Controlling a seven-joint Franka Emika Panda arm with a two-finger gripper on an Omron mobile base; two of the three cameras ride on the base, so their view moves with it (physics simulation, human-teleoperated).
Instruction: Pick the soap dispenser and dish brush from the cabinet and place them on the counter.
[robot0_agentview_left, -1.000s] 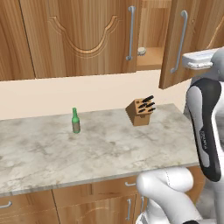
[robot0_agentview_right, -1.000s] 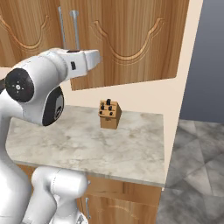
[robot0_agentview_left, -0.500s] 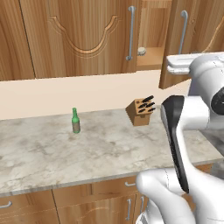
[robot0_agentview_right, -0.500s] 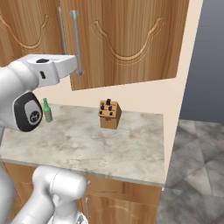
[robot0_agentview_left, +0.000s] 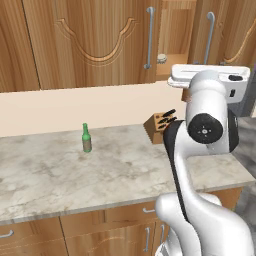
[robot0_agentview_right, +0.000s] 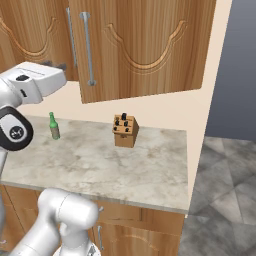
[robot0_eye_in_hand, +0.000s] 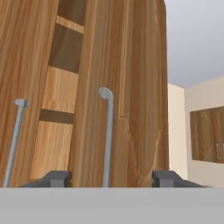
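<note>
The cabinet (robot0_agentview_left: 100, 45) has its right door (robot0_eye_in_hand: 131, 109) ajar, and a narrow gap shows the inner shelf (robot0_eye_in_hand: 54, 116). In that gap a small pale round object (robot0_agentview_left: 161, 58) rests on the shelf; it is too small to tell whether it is the soap dispenser or the dish brush. My gripper (robot0_eye_in_hand: 111, 178) is open and held up against the ajar door, whose silver bar handle (robot0_eye_in_hand: 107, 135) rises between the two fingertips. From the right base the gripper (robot0_agentview_right: 55, 65) is level with the door's lower part. The counter (robot0_agentview_left: 120, 175) lies below.
A slim green bottle (robot0_agentview_left: 86, 138) stands on the counter's left part. A wooden knife block (robot0_agentview_left: 161, 125) sits near the wall to the right. My own arm (robot0_agentview_left: 200, 130) rises in front of the counter's right end. The neighbouring door's handle (robot0_eye_in_hand: 15, 140) is close by.
My arm has swung round, its elbow crossing in front of the counter's right end. The hand has shifted a little left and down along the door. The doors look unmoved.
</note>
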